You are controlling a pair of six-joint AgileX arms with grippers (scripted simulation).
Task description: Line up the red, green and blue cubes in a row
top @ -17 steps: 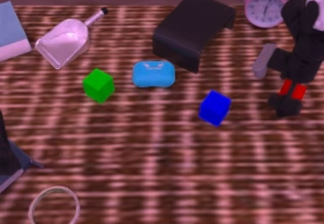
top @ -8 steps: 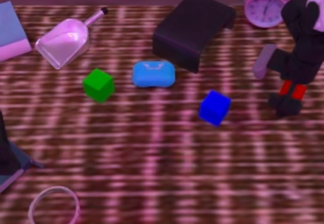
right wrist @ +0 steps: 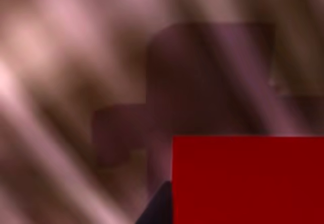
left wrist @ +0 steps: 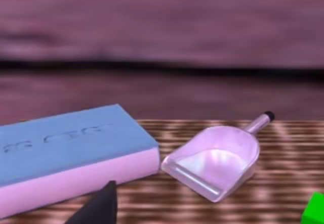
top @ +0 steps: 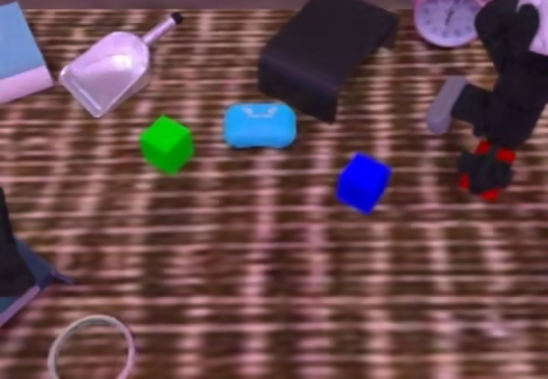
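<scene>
The right gripper clenches the red cube near the table's right edge. Blue cube and green cube sit well apart (soap bar between), bare woven tabletop below. Left gripper parked at left edge; grip unreadable.

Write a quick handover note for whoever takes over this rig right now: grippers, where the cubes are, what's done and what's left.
Right gripper: at the table's right, down over the red cube; grip not confirmed.
Left gripper: parked at the left edge.
Green cube: left of the soap bar.
Blue cube: right of centre.
Done: no cubes lined up.
Left: bring all three into a row.
</scene>
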